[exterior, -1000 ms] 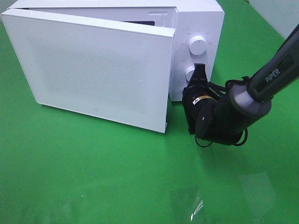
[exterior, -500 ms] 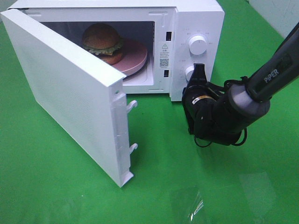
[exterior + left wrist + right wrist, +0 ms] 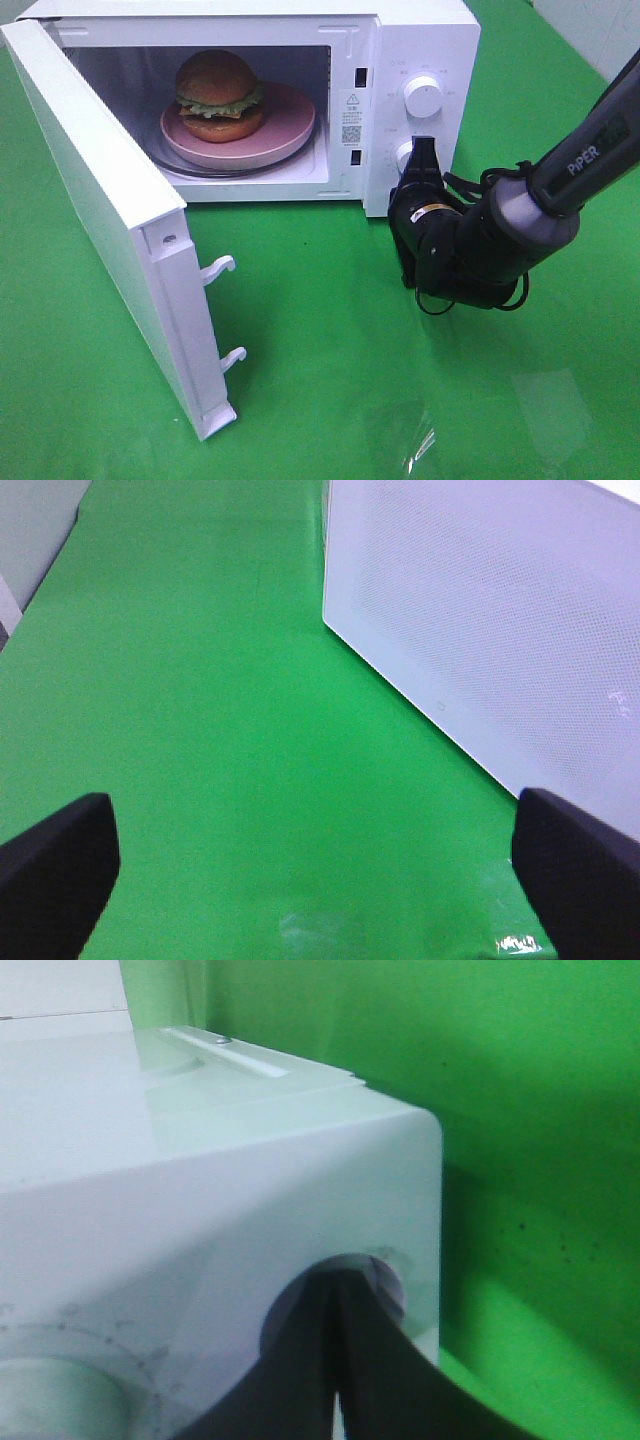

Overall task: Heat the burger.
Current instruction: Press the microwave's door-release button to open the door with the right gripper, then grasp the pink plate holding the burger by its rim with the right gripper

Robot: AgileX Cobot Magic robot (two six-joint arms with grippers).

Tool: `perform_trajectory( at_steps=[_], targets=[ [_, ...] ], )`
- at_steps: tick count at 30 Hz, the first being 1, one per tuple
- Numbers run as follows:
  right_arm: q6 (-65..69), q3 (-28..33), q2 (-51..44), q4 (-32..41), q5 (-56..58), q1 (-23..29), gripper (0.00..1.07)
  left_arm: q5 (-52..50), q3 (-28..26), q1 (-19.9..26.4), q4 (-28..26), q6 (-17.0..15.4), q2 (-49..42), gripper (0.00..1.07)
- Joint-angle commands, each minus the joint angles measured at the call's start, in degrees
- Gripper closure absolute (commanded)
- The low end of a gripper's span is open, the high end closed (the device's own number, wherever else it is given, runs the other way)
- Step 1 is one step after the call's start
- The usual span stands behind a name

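The burger (image 3: 218,92), with golden-brown buns and green lettuce, sits on a round pink plate (image 3: 285,125) inside the white microwave (image 3: 430,40). The microwave door (image 3: 100,230) stands wide open, swung out to the left. My right gripper (image 3: 424,150) is shut, with its tips against the lower round button (image 3: 385,1270) of the control panel, below the upper knob (image 3: 422,97). In the right wrist view the shut gripper (image 3: 335,1290) touches that button. My left gripper (image 3: 320,880) is open and holds nothing; it faces the outside of the door (image 3: 500,620).
A green cloth (image 3: 330,380) covers the table. Two white latch hooks (image 3: 222,268) stick out of the door's free edge. The right arm (image 3: 580,160) comes in from the right edge. A shiny patch (image 3: 420,440) lies on the cloth at the front.
The microwave door has swung from nearly closed to wide open, uncovering the burger and plate. The right gripper has stayed at the lower button.
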Motion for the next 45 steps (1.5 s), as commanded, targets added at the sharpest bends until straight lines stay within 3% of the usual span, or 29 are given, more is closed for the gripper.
perform_trajectory(
  at_steps=[1, 22, 31, 45],
  targets=[
    [-0.2, -2.5, -1.8, -6.0, -11.1, -2.6, 1.07, -0.6, 0.0, 0.2, -0.1, -0.3, -0.3, 0.07],
    [3.8, 13.1, -11.4, -9.7, 2.1, 0.5, 1.06, -0.6, 0.0, 0.2, -0.1, -0.3, -0.3, 0.07],
    [-0.3, 18.0, -19.6, -20.4, 11.2, 0.5, 1.05, -0.6, 0.0, 0.2, -0.1, -0.3, -0.3, 0.07],
    [-27.1, 17.2, -33.2, -21.7, 32.9, 0.3, 1.01, -0.6, 0.0, 0.2, -0.1, -0.3, -0.3, 0.07]
  ],
)
